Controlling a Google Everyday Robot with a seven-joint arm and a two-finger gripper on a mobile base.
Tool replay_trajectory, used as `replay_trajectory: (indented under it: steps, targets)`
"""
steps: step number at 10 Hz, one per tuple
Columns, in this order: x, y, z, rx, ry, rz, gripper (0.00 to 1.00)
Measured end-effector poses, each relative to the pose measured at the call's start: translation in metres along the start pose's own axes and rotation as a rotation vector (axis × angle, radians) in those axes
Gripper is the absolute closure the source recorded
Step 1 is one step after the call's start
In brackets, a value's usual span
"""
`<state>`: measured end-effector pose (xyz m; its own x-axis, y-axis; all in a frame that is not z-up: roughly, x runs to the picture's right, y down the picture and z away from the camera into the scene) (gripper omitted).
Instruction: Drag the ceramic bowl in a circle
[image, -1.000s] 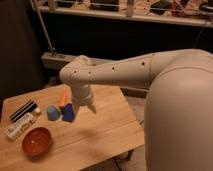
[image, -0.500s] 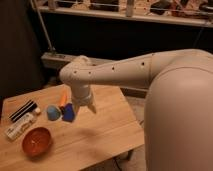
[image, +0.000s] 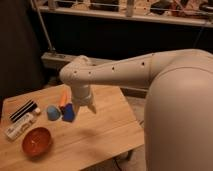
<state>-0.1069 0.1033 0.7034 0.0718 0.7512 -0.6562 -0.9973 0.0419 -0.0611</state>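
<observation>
The ceramic bowl (image: 36, 141) is a small glossy orange-red dish near the front left corner of the wooden table (image: 102, 137). My gripper (image: 85, 107) hangs over the middle of the table at the end of the white arm, well to the right of the bowl and farther back. Its fingers point down, stand open and hold nothing. The bowl is not touched by anything.
A dark-blue block (image: 68, 114) and a light-blue rounded object (image: 53, 112) sit just left of the gripper, with an orange item (image: 63, 97) behind them. A black striped packet (image: 22, 111) and a white bar (image: 19, 126) lie at the left edge. The robot's body fills the right side.
</observation>
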Motion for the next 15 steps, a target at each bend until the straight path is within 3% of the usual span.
replay_trajectory:
  steps: [5,6,11,15]
  targets:
    - [0.0,0.001,0.0,0.002,0.0,-0.005,0.35]
    - [0.001,0.009,0.0,0.013,-0.001,-0.034,0.35]
    - [0.026,0.118,0.008,0.024,0.014,-0.321,0.35]
    - [0.046,0.19,0.03,-0.043,0.045,-0.518,0.35]
